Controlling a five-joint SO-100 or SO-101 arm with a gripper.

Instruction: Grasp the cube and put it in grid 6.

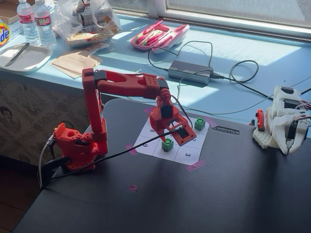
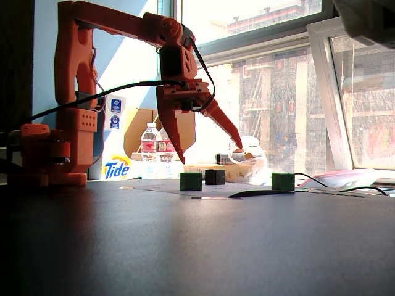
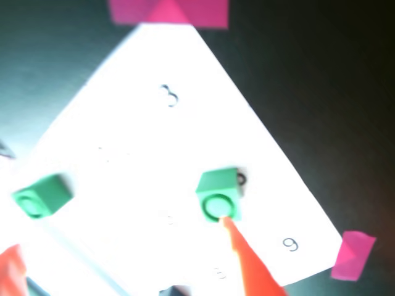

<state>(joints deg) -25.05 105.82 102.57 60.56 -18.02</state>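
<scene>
A green cube [image 1: 167,144] stands on the white grid sheet [image 1: 192,154], in the edge cell between the "3" [image 3: 168,95] and the "9" [image 3: 290,245]; a digit peeks out behind it. It also shows in the wrist view [image 3: 219,194] and the low fixed view [image 2: 191,180]. Its green twin [image 1: 199,124] stands at the sheet's far corner [image 3: 40,196] [image 2: 282,181]. My red gripper [image 1: 176,136] hangs just above the sheet, wide open and empty [image 2: 211,154] [image 3: 120,234]. One fingertip [image 3: 227,223] sits at the first cube's far edge. A dark cube [image 2: 215,177] stands under the gripper.
Pink tape [image 1: 196,166] holds the sheet's corners on the black table [image 1: 233,194]. A white arm [image 1: 282,121] stands at the right. A power adapter [image 1: 189,72] with cables, a pink case, bottles and a plate lie on the blue counter behind.
</scene>
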